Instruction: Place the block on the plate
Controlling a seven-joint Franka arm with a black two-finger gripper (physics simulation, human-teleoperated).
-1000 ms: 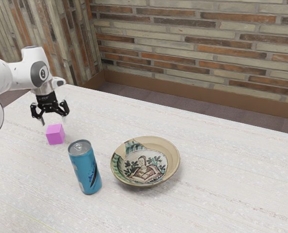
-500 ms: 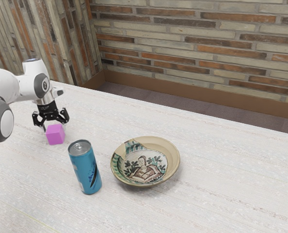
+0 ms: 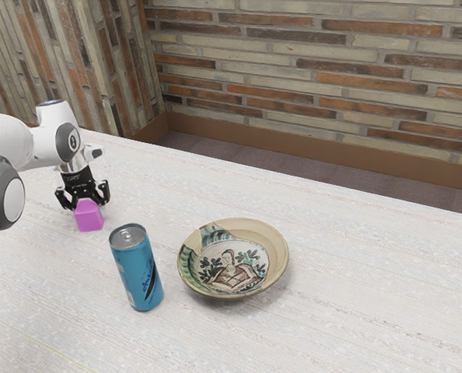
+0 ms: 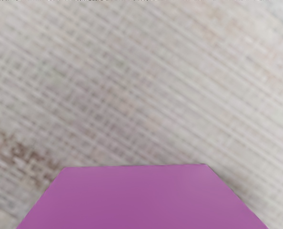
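Observation:
My gripper (image 3: 85, 205) is down at the pink-purple block (image 3: 90, 218) in the exterior view, overlapping the block's upper part; whether it holds the block cannot be made out. The block stands on the table at the exterior view's left. In the wrist view the block (image 4: 141, 198) is large at the lower edge, just under my hand. The plate (image 3: 232, 266), a shallow painted dish with a beige rim and a figure in its middle, lies on the table farther toward the exterior view's right.
A blue can (image 3: 138, 268) stands upright between the block and the plate, nearer the exterior camera. The white table (image 3: 355, 287) extends beyond the plate, with a brick wall (image 3: 316, 70) behind it.
My hand has come down from above the block to around its upper part. The block, can and plate have stayed where they were.

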